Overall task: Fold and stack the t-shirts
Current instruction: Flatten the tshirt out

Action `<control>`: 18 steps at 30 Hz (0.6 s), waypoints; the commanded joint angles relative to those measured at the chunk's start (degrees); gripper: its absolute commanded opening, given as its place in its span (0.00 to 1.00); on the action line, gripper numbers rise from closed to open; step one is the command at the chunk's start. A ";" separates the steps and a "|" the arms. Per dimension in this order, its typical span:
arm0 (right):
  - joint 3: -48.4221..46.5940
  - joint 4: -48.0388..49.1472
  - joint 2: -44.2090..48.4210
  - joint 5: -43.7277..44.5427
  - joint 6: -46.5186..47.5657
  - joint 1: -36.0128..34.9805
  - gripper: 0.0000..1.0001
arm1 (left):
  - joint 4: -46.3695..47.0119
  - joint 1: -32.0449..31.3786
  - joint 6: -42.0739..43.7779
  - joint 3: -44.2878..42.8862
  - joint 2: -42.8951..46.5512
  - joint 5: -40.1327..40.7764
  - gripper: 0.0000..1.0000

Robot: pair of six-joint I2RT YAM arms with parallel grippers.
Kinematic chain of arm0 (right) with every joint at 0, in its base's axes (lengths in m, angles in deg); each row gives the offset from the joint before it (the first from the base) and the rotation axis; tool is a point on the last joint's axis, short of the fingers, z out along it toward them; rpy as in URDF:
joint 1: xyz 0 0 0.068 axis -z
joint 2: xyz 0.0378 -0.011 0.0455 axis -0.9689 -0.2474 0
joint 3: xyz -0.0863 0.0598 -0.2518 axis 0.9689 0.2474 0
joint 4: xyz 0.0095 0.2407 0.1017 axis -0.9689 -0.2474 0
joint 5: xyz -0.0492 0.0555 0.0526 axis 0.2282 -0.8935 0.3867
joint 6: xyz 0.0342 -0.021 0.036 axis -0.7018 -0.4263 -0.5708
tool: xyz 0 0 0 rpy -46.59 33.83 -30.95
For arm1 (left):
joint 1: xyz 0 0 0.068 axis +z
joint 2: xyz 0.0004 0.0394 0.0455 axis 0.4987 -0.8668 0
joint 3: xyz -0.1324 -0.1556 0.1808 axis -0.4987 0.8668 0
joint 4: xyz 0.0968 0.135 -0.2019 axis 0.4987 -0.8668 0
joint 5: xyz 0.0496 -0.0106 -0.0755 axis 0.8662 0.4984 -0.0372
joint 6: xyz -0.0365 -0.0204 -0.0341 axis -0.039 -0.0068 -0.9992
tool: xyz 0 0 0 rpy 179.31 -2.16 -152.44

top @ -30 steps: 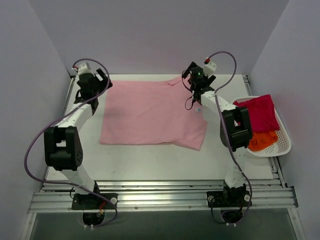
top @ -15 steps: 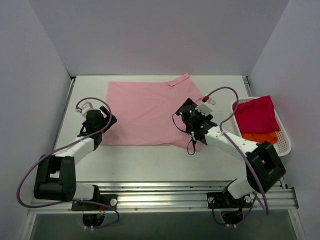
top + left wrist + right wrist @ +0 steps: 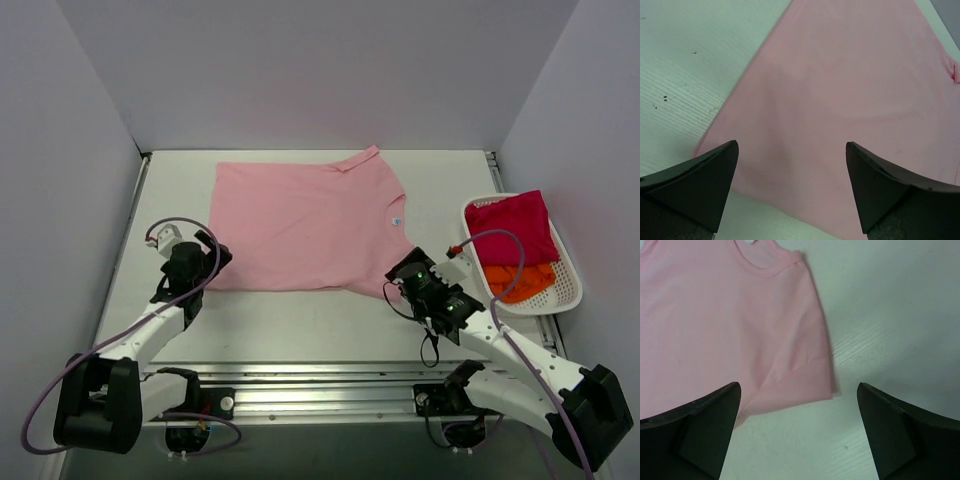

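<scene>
T-shirts, three counted: light pink one (image 3: pixel 305 225) spread flat on the white table (image 3: pixel 300 320), centre of the overhead frame, soft matte cloth, banded round neckline toward the right. Magenta-red one (image 3: pixel 512 228) heaped over orange one (image 3: pixel 520 280) in a single white slotted basket (image 3: pixel 570 290) at the right edge. Two grippers, both spread wide, grasping nothing (dark wedge-shaped fingers): left gripper (image 3: pixel 791 145) pointed at the pink hem corner, lower left; right gripper (image 3: pixel 799 385) pointed at the near sleeve, lower right.
</scene>
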 commanded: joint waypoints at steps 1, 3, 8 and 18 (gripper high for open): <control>3.40 -0.08 3.40 -4.57 -2.79 -0.25 0.97 | -0.18 -0.48 -1.11 1.51 3.76 2.09 0.98; 6.12 4.93 2.54 -7.12 -2.70 -0.25 0.96 | -0.18 -0.48 -1.11 1.78 4.12 2.36 0.98; 7.98 16.61 -10.81 -12.92 -3.32 -0.34 0.94 | -0.01 -0.57 -1.03 1.61 2.72 2.27 0.98; 6.67 23.58 -20.50 -11.97 -0.86 -0.25 0.44 | 2.10 -0.74 -0.68 1.34 0.61 2.62 0.98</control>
